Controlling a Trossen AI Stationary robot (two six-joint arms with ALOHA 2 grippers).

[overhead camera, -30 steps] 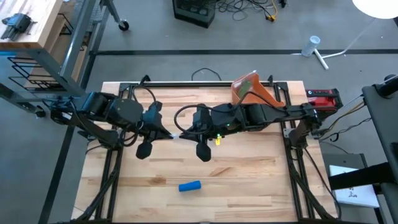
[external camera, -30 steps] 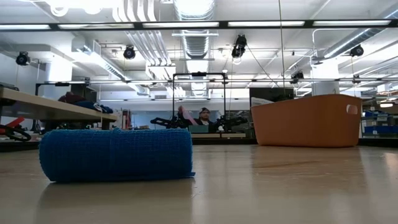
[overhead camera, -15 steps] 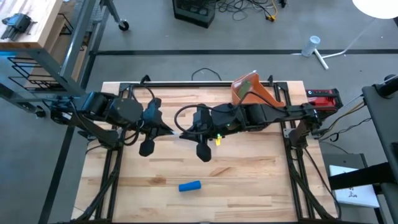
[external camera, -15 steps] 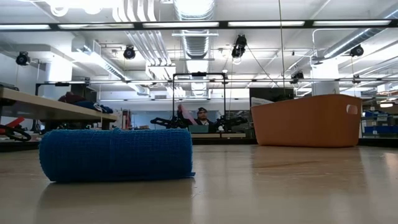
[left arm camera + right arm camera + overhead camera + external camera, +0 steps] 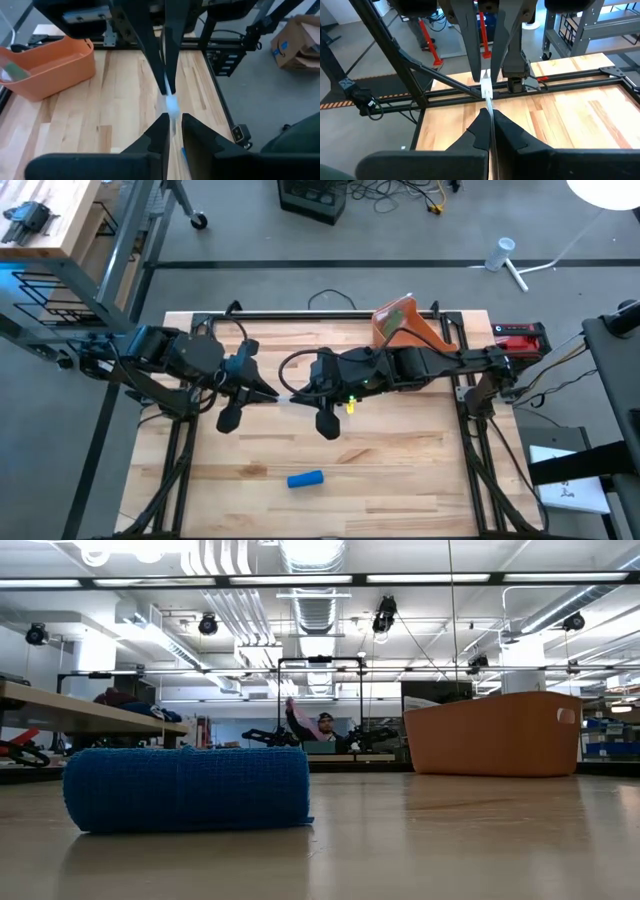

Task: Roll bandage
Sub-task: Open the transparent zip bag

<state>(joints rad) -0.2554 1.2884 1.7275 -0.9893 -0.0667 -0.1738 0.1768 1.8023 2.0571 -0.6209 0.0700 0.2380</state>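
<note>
Bandage (image 5: pixel 306 478), blue, rolled, lying on the table (image 5: pixel 400 480) near its front edge, well apart from both grippers: likely light, soft, squashable, best pinched across its middle; right gripper (image 5: pixel 486 119) clamped on a thin white strip (image 5: pixel 485 89), left gripper (image 5: pixel 172 122) slightly parted around it.

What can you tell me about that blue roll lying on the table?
The blue bandage roll is a short cylinder of knitted, mesh-like fabric, lying on its side on the bare wooden table, near the front edge. A loose end of the fabric trails flat at its base. Nothing touches it but the table; both arms are farther back.
</note>
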